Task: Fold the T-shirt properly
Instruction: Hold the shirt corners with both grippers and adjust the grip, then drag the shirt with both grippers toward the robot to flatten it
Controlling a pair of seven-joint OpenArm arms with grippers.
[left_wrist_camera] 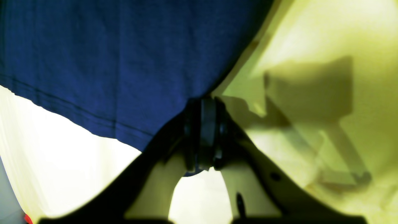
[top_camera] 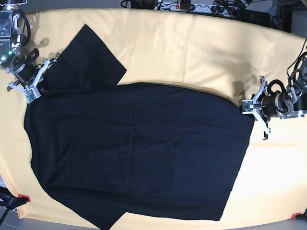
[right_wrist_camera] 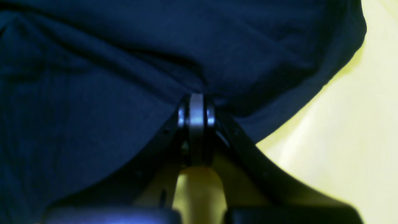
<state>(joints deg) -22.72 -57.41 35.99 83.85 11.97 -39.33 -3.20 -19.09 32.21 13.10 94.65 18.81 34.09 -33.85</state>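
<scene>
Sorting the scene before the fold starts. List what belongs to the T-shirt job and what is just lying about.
Belongs to the job:
- T-shirt, spread flat
- left gripper, shut on its hem corner
- right gripper, shut on fabric near the sleeve

Just lying about:
- yellow cloth covering the table
- power strip and cables beyond the far edge

Blurred, yellow-tinted wrist views with arm shadow; base view evenly bright
</scene>
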